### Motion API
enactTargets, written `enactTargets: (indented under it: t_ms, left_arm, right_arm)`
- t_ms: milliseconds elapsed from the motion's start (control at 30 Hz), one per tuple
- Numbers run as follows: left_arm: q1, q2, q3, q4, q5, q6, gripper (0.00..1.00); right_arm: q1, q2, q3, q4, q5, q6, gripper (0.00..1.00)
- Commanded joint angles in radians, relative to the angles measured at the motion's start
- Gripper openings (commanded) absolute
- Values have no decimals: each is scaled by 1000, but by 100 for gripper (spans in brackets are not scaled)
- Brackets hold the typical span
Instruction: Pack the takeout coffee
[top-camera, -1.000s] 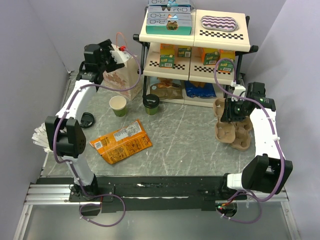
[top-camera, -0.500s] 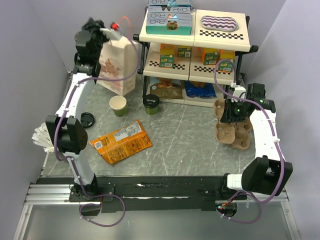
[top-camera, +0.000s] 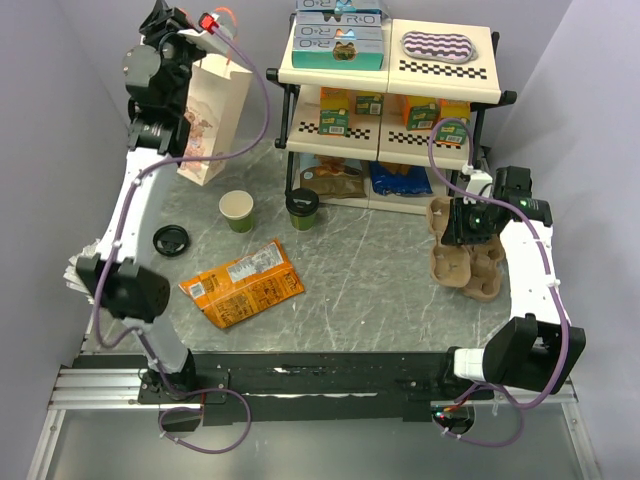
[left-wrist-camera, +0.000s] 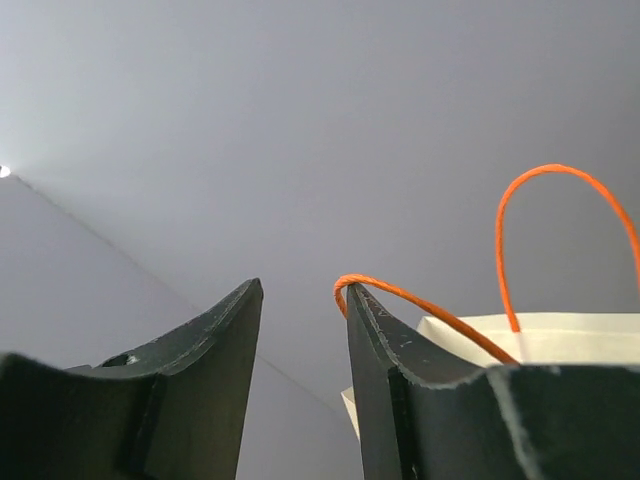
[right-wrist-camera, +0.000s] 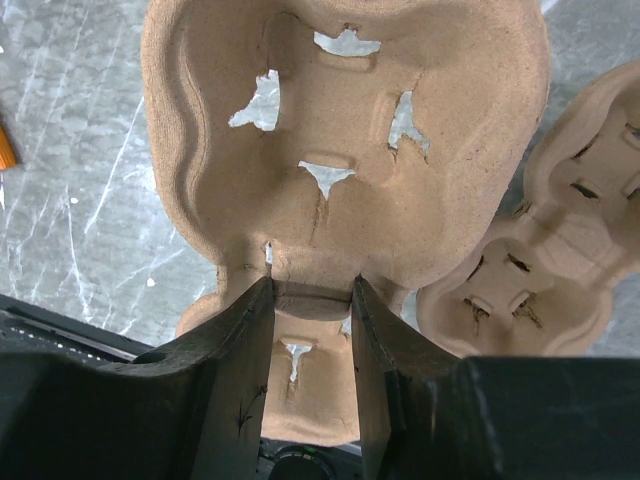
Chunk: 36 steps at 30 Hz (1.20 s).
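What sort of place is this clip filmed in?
Most likely a mock café or snack counter built inside a lab cell, not a real shop: a stocked shelf rack of boxed snacks, a lidded takeout cup and cardboard cup carriers on a marble-look table, all enclosed by plain grey walls.

Item 1, my left arm: stretched up high, well to the left of the shelf rack (top-camera: 390, 110). Its left gripper (left-wrist-camera: 300, 290) has fingers parted with an orange bag handle (left-wrist-camera: 420, 300) between them, hooked over one fingertip.

Item 2, my right arm: elbow bent, by the rack's right foot. Its right gripper (right-wrist-camera: 312, 285) points down, clamped on a cup carrier (right-wrist-camera: 350, 130) rim.
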Motion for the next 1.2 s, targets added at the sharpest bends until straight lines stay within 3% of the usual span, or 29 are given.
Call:
enactTargets:
  t_ms: [0,167,500,767,933,1167]
  left_arm:
    - [-69,-241,-62,-47,-4,-74,46]
    - [-138,-397,-192,-99,2,-86,47]
    - [-208,-632,-266,-301,126,-207,45]
    - [-302,-648,-240,-556,238,-477,42]
    - [-351,-686,-353,-518,309,-601,37]
    - [-463,-697,-497,-472,333,-650,37]
  right_arm:
    - [3,-14,77,16,-9,14,0]
    - [2,-8,106,13,2,18,0]
    - [-12,14,175,-16,76,-43,0]
    - [-18,6,212,-33,1,-26,0]
    - [-18,21,250,-52,-83,-5,0]
    - [-17,12,252,-24,-79,21,0]
